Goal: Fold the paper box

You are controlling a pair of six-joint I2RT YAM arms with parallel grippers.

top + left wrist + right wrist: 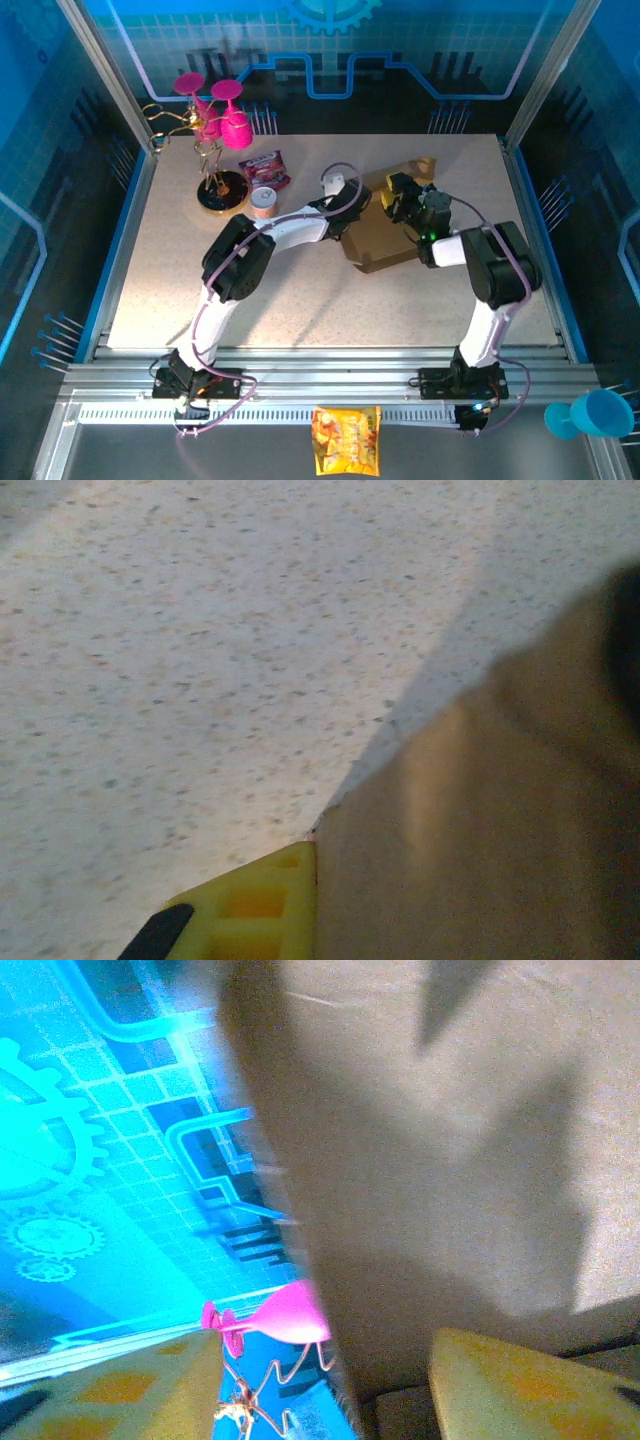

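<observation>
on the table [180, 290], left pincer [352, 205] pinches paper box [385, 248]; right pincer [400, 200] parted.

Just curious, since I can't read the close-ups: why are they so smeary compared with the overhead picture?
Top external: sharp and evenly lit, paper box clear. Left wrist: the paper box sits too near the lens, soft, casting a shadow on the table. Right wrist: cardboard blurred and shadow-streaked, pink glass smeared.

yellow snack bag [346, 440], 6 o'clock: print too small to read
red packet [265, 168], 11 o'clock: lettering blurred, unreadable
</observation>
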